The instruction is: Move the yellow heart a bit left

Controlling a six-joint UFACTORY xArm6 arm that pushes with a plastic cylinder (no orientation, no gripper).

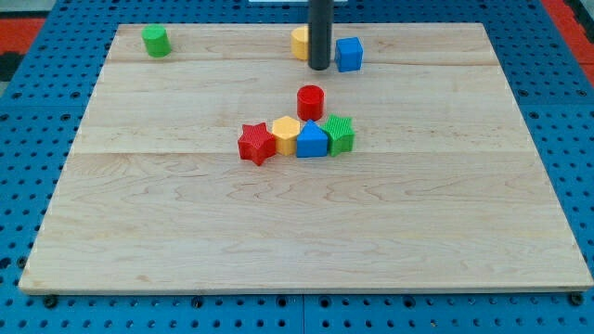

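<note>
At twelve o'clock on the table (139, 232), my tip (319, 68) touches the yellow heart (300, 42), blue cube (349, 54) just at three. No claw fitted. Off-centre pushing could spin the heart away.

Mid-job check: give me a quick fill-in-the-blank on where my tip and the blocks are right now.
1. My tip sits between a yellow block and the ____ cube.
2. The green cylinder stands alone at the view's top ____.
3. The red cylinder stands just above a row of ____ blocks.
Missing words: blue; left; four
</note>
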